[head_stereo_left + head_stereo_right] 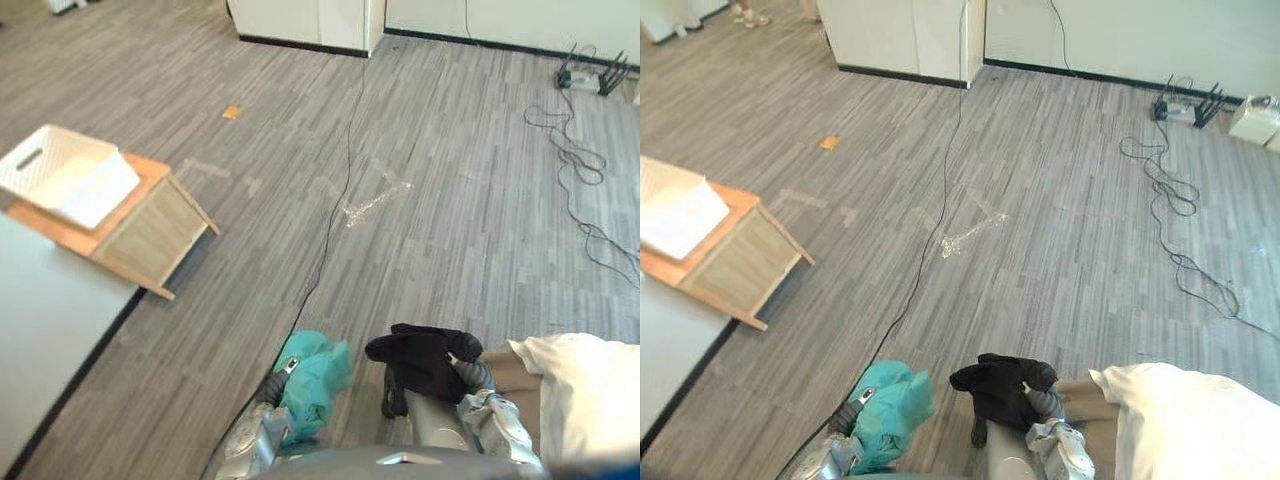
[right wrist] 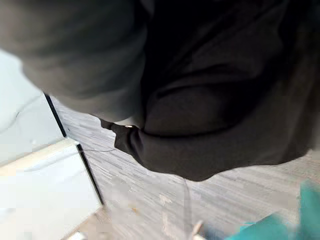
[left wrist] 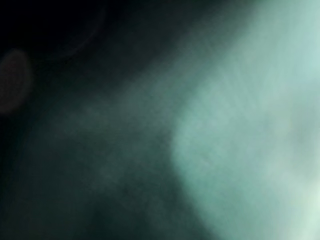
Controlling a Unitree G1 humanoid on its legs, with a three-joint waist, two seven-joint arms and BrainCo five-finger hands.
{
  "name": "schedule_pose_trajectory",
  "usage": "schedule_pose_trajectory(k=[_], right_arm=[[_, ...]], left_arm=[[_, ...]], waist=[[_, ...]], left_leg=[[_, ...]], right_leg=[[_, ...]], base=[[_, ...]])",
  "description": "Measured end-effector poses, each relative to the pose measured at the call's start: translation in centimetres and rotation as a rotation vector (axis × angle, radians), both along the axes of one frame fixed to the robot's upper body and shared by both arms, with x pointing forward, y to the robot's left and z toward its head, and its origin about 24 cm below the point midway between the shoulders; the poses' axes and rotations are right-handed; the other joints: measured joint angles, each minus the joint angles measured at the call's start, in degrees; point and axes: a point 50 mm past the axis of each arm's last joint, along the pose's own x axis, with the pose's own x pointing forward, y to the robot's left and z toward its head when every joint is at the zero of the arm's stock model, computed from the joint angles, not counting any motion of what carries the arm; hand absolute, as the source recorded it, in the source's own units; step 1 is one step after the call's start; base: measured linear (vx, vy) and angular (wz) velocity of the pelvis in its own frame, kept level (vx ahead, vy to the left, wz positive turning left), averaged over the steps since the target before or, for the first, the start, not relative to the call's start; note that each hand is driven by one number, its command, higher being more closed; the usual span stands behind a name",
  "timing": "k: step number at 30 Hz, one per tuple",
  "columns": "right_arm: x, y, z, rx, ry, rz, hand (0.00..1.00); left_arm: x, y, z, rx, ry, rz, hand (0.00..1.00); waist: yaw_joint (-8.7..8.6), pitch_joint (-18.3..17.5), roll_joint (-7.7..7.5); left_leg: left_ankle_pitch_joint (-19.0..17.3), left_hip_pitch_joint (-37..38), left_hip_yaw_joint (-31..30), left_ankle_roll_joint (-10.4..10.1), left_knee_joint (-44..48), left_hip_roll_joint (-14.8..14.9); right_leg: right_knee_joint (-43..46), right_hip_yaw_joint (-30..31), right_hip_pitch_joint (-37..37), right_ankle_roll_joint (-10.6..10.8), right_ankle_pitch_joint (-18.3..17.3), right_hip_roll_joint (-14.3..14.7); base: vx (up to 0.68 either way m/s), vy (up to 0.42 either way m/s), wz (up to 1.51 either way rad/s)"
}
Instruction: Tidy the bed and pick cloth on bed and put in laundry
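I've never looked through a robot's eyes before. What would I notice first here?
Two bundles carried low in the foreground stand out: a teal cloth on the robot's left and a black cloth on its right. Farther off, across the grey plank floor, a white laundry basket sits on a wooden stand at the left.

1. Teal cloth (image 1: 312, 378): crumpled into a loose bundle, bunched over the robot's left hand (image 1: 258, 438), up off the floor.
2. Black cloth (image 1: 425, 362): dark and rumpled, draped over the right hand (image 1: 495, 420), one fold hanging down; it is near the teal bundle but apart from it.
3. White laundry basket (image 1: 105, 195): upright with its open top showing, standing on a low wooden stand (image 1: 150, 235), well apart from both cloths.
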Motion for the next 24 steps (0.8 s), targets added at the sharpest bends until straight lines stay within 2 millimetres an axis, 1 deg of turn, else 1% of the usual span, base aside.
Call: schedule_pose_trajectory(k=[1, 2, 3, 4, 5, 6, 7, 8, 9, 10, 11, 12, 13, 14, 15, 16, 17, 18, 19, 20, 21, 22, 23, 24], right_arm=[[0.0, 0.3, -0.1, -0.017, 0.008, 0.031, 1.00], [0.1, 0.4, 0.0, -0.023, 0.005, 0.046, 1.00], [0.2, 0.4, 0.1, -0.023, 0.004, 0.047, 1.00], [0.5, 0.4, 0.4, -0.026, -0.008, 0.060, 1.00], [1.1, 0.7, 0.9, -0.021, -0.033, 0.072, 1.00], [1.5, 0.8, 1.1, -0.019, -0.048, 0.080, 1.00], [1.8, 1.0, 1.4, -0.017, -0.065, 0.088, 1.00], [2.1, 1.1, 1.9, -0.017, -0.090, 0.094, 1.00], [2.1, 1.1, 2.2, -0.017, -0.110, 0.093, 1.00], [2.2, 1.3, 2.4, -0.013, -0.121, 0.097, 1.00], [2.2, 1.4, 2.4, -0.012, -0.122, 0.099, 1.00], [1.8, 1.4, 2.4, -0.011, -0.116, 0.099, 1.00], [0.9, 1.4, 2.0, -0.008, -0.090, 0.092, 1.00], [0.5, 1.5, 1.7, -0.004, -0.072, 0.090, 1.00], [0.1, 2.0, 1.3, 0.006, -0.042, 0.097, 1.00], [-0.4, 2.0, 1.1, 0.005, -0.024, 0.091, 1.00], [-0.5, 2.2, 1.1, 0.014, -0.018, 0.087, 1.00], [-0.6, 2.8, 0.9, 0.036, -0.004, 0.080, 1.00], [-0.7, 3.3, 0.8, 0.047, 0.000, 0.089, 1.00], [-0.7, 3.4, 0.8, 0.050, -0.001, 0.090, 1.00], [-0.7, 3.5, 0.8, 0.051, 0.000, 0.088, 1.00], [-0.8, 3.5, 0.7, 0.047, 0.004, 0.087, 1.00], [-0.9, 3.6, 0.8, 0.043, 0.002, 0.083, 1.00], [-0.9, 3.7, 0.9, 0.041, -0.008, 0.082, 1.00]], left_arm=[[0.0, 0.3, 0.3, 0.000, -0.024, 0.009, 1.00], [0.2, 0.4, 0.8, -0.001, -0.055, 0.013, 1.00], [0.2, 0.3, 0.9, -0.001, -0.060, 0.013, 1.00], [0.3, 0.3, 1.2, -0.003, -0.082, 0.015, 1.00], [0.3, 0.3, 1.4, -0.004, -0.095, 0.018, 1.00], [0.3, 0.3, 1.5, -0.005, -0.100, 0.020, 1.00], [0.3, 0.2, 1.6, -0.008, -0.102, 0.020, 1.00], [0.3, 0.0, 1.6, -0.015, -0.104, 0.023, 1.00], [0.4, -0.5, 1.6, -0.028, -0.105, 0.024, 1.00], [0.3, -1.0, 1.5, -0.035, -0.102, 0.011, 1.00], [0.3, -1.2, 1.5, -0.039, -0.100, 0.002, 1.00], [0.3, -1.7, 1.5, -0.056, -0.099, -0.004, 1.00], [0.2, -1.9, 1.5, -0.060, -0.097, -0.011, 1.00], [0.0, -1.9, 1.3, -0.058, -0.089, -0.009, 1.00], [0.2, -1.9, 1.3, -0.058, -0.087, -0.010, 1.00], [0.4, -2.0, 1.5, -0.061, -0.100, -0.010, 1.00], [0.4, -2.0, 1.5, -0.058, -0.106, -0.009, 1.00], [0.5, -1.7, 1.6, -0.050, -0.111, -0.010, 1.00], [0.4, -1.5, 1.5, -0.042, -0.107, -0.015, 1.00], [0.4, -1.7, 1.5, -0.044, -0.109, -0.020, 1.00], [0.4, -1.7, 1.5, -0.035, -0.105, -0.029, 1.00], [0.3, -1.7, 1.5, -0.019, -0.100, -0.035, 1.00], [0.4, -1.6, 1.6, -0.008, -0.102, -0.036, 1.00], [0.7, -1.5, 1.7, 0.004, -0.114, -0.037, 1.00]], waist=[[0.37, 0.81, -1.36], [1.70, 0.98, -2.13], [1.92, 1.01, -2.21], [2.82, 1.14, -2.39], [3.50, 1.33, -2.71], [3.81, 1.46, -2.91], [4.00, 1.55, -3.14], [4.09, 1.42, -3.34], [4.35, 1.38, -3.16], [4.84, 1.45, -3.04], [4.90, 1.47, -3.08], [4.72, 1.39, -2.96], [4.74, 1.06, -3.06], [4.74, 0.62, -3.66], [4.52, -1.09, -4.94], [4.68, -1.39, -6.40], [4.78, -1.40, -7.02], [4.67, -1.41, -8.46], [4.59, -1.44, -8.77], [4.43, -1.37, -8.62], [3.85, -1.38, -8.54], [2.61, -1.42, -8.07], [2.09, -1.45, -7.80], [1.18, -1.45, -7.80]], left_leg=[[-0.96, -3.82, 1.01, 0.55, 3.86, 0.09], [-2.18, -8.00, 1.71, 0.58, 2.17, -1.64], [-2.48, -8.67, 1.76, 0.62, 1.18, -2.07], [-3.73, -10.89, 1.80, 1.10, -5.80, -4.11], [-4.17, -12.24, 3.02, 1.65, -17.89, -6.56], [-3.82, -12.26, 3.75, 1.84, -24.09, -7.43], [-2.80, -12.17, 4.77, 1.87, -30.96, -8.77], [0.20, -12.03, 6.28, 1.86, -40.60, -10.48], [4.47, -12.22, 8.14, 1.49, -50.49, -11.71], [6.98, -13.24, 9.83, 1.67, -54.21, -11.74], [7.65, -13.54, 10.95, 2.11, -54.61, -11.55], [8.61, -13.49, 13.78, 3.44, -54.69, -11.12], [11.98, -12.80, 16.50, 7.41, -54.29, -10.81], [14.71, -12.26, 17.61, 10.58, -53.91, -11.24], [13.27, -11.86, 17.71, 13.81, -53.83, -13.92], [11.28, -10.82, 17.90, 14.98, -53.73, -15.43], [10.30, -10.01, 17.68, 15.40, -53.48, -16.04], [7.98, -7.70, 17.01, 15.75, -52.33, -17.11], [5.08, -4.12, 15.47, 15.56, -51.91, -17.44], [3.76, -1.96, 14.67, 15.31, -51.99, -17.53], [1.80, 1.68, 12.48, 15.28, -52.09, -17.73], [0.95, 4.84, 9.90, 15.31, -52.73, -17.73], [0.75, 6.04, 8.52, 15.35, -53.20, -17.69], [0.31, 7.85, 5.71, 15.25, -53.87, -17.70]], right_leg=[[-2.64, 0.51, 4.19, -0.15, -0.76, 0.20], [-5.66, 1.74, 8.34, 0.06, -1.24, 0.21], [-6.17, 1.91, 8.83, 0.09, -1.26, 0.20], [-8.29, 2.50, 11.34, 0.78, -1.41, 0.18], [-10.15, 3.21, 13.98, 1.59, -2.01, 0.01], [-10.59, 3.41, 14.84, 1.90, -2.26, -0.38], [-11.09, 3.51, 15.80, 2.11, -2.41, -0.80], [-12.29, 3.51, 17.23, 2.61, -2.70, -1.11], [-14.32, 3.46, 19.00, 3.07, -2.98, -0.99], [-15.81, 3.33, 20.93, 4.15, -3.73, -0.77], [-16.16, 2.97, 22.05, 4.55, -4.55, -0.74], [-16.08, 1.99, 24.48, 5.65, -6.83, -0.84], [-15.03, 1.35, 26.60, 7.11, -9.61, -1.23], [-13.80, 1.16, 27.13, 8.22, -11.05, -2.12], [-9.30, 0.56, 25.60, 10.44, -12.64, -4.97], [-2.29, 0.61, 23.05, 12.58, -13.00, -7.57], [1.36, 0.51, 22.25, 13.24, -12.66, -8.53], [11.83, 0.47, 20.12, 15.54, -10.26, -10.90], [25.15, 0.65, 16.03, 15.39, -2.73, -12.73], [31.94, 0.73, 13.72, 14.73, -0.28, -13.83], [42.93, 0.72, 9.77, 13.59, -1.61, -15.81], [48.28, 0.53, 5.93, 12.17, -3.68, -16.64], [48.96, 0.51, 3.96, 11.74, -4.44, -16.66], [47.87, 0.57, 0.08, 11.45, -5.72, -16.48]], base=[[0.57, -0.189, -0.26], [0.54, -0.187, -0.27], [0.49, -0.163, -0.42], [0.39, -0.094, -0.36], [0.39, -0.064, -0.35], [0.33, -0.018, -0.20], [0.36, 0.018, -0.03], [0.48, 0.045, 0.01], [0.58, 0.089, 0.02], [0.48, 0.102, 0.01], [0.50, 0.130, 0.11], [0.68, 0.185, 0.24], [0.58, 0.158, 0.31], [0.61, 0.173, 0.43], [0.65, 0.199, 0.35], [0.77, 0.249, 0.34], [0.76, 0.276, 0.28], [0.61, 0.237, 0.38], [0.62, 0.227, 0.41], [0.59, 0.191, 0.51], [0.55, 0.136, 0.78], [0.52, 0.103, 0.91], [0.50, 0.037, 1.09], [0.48, -0.031, 1.10]])
